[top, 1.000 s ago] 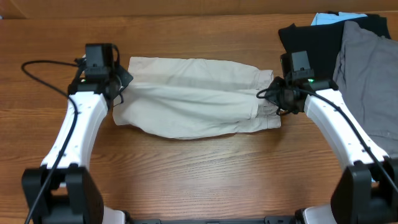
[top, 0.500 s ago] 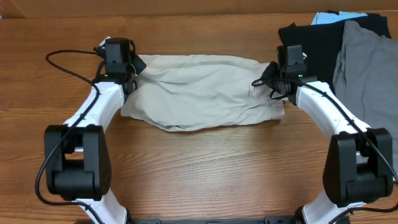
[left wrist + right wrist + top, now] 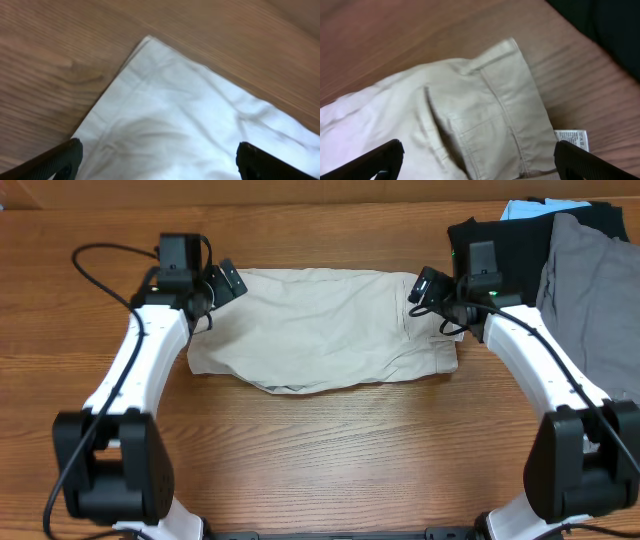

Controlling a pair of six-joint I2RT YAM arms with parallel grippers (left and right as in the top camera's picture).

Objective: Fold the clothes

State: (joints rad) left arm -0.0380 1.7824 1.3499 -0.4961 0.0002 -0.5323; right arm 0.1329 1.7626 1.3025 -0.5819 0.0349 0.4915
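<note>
The clothes, one pair of light beige shorts [image 3: 320, 330], lie folded in a flat band across the middle of the table. My left gripper [image 3: 218, 292] hovers over their far left corner, open and holding nothing. In the left wrist view the pale cloth corner [image 3: 165, 115] spreads below the left gripper [image 3: 160, 165]. My right gripper [image 3: 432, 298] is open above the far right end. Under the right gripper [image 3: 480, 165], the right wrist view shows the hem [image 3: 515, 110] and a small white label [image 3: 571, 137].
A black garment [image 3: 500, 240] lies at the back right with grey shorts [image 3: 590, 300] on top of it and a light blue item [image 3: 525, 210] behind. Bare wooden table [image 3: 320, 450] stretches in front of the shorts.
Both grippers carried the near edge of the shorts to the far side, then opened and let go. The shorts now lie flatter, and both grippers stand just above them.
</note>
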